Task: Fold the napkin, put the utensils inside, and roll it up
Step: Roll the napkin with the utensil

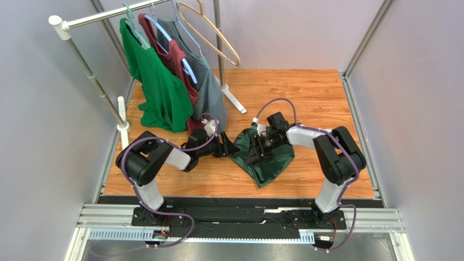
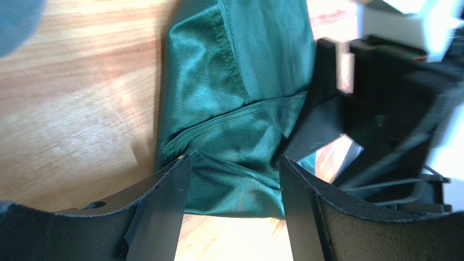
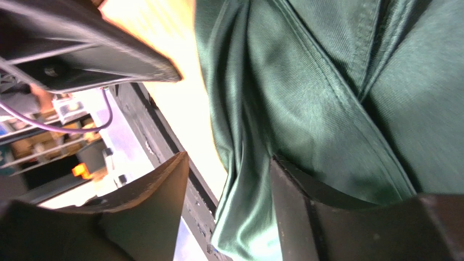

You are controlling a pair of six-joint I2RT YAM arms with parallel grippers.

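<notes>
While both arms reach in over the worktop (image 1: 310, 92), you will find the napkin (image 1: 268, 162) lying crumpled on the wood between them, in the front half of the worktop. The left gripper (image 2: 235, 159) is released: its jaws stand apart, with the tips at the napkin's hemmed left edge. The right gripper (image 3: 227, 159) hangs over the cloth, also released, with a fold of napkin running between its parted fingers (image 3: 305, 217). Hanging shirts (image 1: 158, 92) stand behind the left arm.

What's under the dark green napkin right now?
Only the wooden table shows around the crumpled napkin. Its folds cover whatever lies beneath, so no fork is visible.
</notes>
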